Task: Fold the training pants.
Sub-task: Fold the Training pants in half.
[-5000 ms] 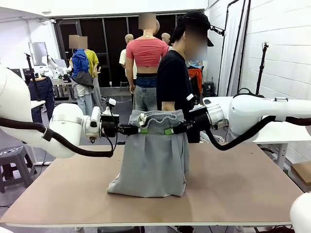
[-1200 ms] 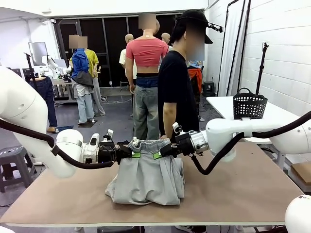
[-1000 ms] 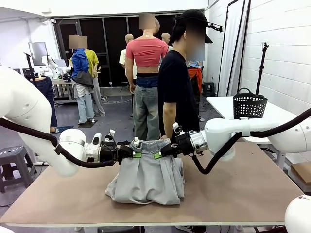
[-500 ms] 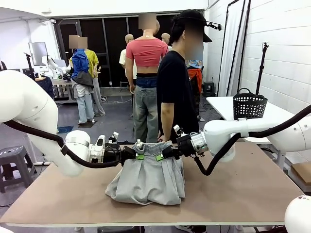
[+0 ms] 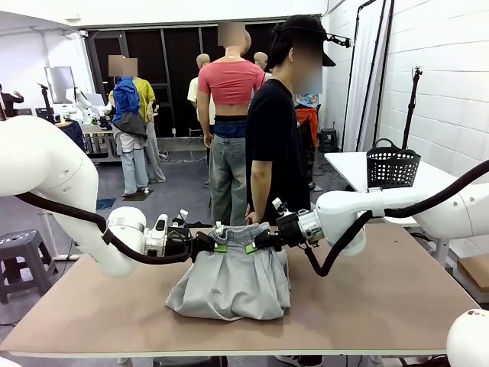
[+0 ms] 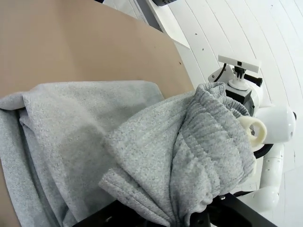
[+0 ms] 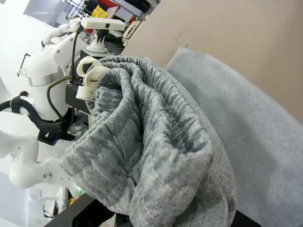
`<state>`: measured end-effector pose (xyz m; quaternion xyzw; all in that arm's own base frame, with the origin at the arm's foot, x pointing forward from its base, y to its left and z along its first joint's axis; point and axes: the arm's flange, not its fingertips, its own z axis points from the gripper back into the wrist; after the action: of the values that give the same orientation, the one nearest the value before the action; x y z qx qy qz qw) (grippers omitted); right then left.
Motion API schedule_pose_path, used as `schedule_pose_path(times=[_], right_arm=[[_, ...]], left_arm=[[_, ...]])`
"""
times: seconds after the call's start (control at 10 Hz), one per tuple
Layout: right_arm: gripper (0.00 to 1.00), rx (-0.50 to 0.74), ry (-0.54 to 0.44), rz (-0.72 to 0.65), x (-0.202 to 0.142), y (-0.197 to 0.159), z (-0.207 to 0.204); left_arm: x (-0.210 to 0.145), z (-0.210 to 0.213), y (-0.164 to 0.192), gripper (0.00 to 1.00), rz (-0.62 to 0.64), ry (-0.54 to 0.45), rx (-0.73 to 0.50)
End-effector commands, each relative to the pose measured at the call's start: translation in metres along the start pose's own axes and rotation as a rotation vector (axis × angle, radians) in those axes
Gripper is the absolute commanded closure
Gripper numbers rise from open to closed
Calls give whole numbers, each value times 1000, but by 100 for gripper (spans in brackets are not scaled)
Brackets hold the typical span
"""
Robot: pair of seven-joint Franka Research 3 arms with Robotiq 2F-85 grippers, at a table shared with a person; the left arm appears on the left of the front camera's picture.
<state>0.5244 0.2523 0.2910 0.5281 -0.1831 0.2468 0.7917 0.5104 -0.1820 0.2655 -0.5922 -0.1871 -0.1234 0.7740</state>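
The jaws of the left gripper are clamped on the left end of the gathered waistband of the training pants; those of the right gripper are clamped on its right end. The waistband is held just above the table near its middle, while the grey legs are heaped on the brown top below, toward the near side. A person is seen standing at the far edge, just behind the garment.

Looking like a robotics lab: white-panelled walls, stands, worktables, a black mesh basket sitting on a side tabletop.
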Motion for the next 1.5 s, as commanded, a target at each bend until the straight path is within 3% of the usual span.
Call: schedule_pose_path(times=[0.0, 0.8, 1.4], right_arm=[[100, -44, -9, -25, 5, -6, -6], [100, -92, -57, 10, 11, -15, -3], [100, -136, -39, -12, 12, -28, -13]], left_arm=[[8, 5, 7, 100, 39, -1, 40], [11, 6, 16, 100, 15, -61, 61], [17, 2, 22, 100, 40, -61, 82]])
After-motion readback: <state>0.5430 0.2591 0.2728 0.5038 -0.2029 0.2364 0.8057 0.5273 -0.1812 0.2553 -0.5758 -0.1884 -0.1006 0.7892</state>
